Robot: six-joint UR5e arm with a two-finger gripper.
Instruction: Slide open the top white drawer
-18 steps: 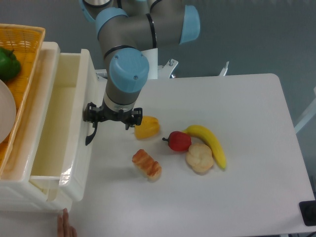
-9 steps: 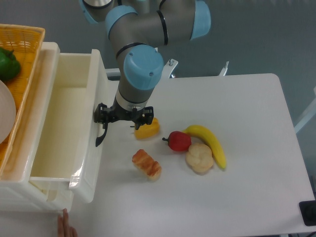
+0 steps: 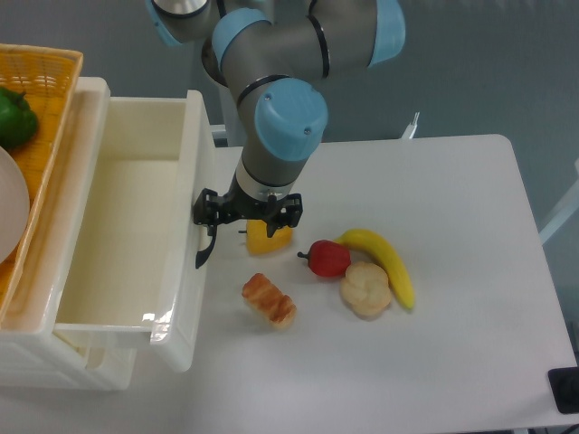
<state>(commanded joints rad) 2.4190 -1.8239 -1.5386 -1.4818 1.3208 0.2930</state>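
Seeing the top white drawer pulled well out at 9 o'clock, its inside showing bare. My gripper sits at its black handle; I cannot tell whether it clamps. Yellow pepper, tomato, banana, breads lie at 3 o'clock of the gripper.

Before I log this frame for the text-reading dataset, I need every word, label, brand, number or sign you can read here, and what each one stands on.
None: no readable text anywhere in this view.
The grey-and-blue robot arm shows no legible marking.
The glossy cream-white top drawer, its curved black handle and the woven yellow basket are plain.
The black object at the table's corner is cut off; nothing is readable on it.
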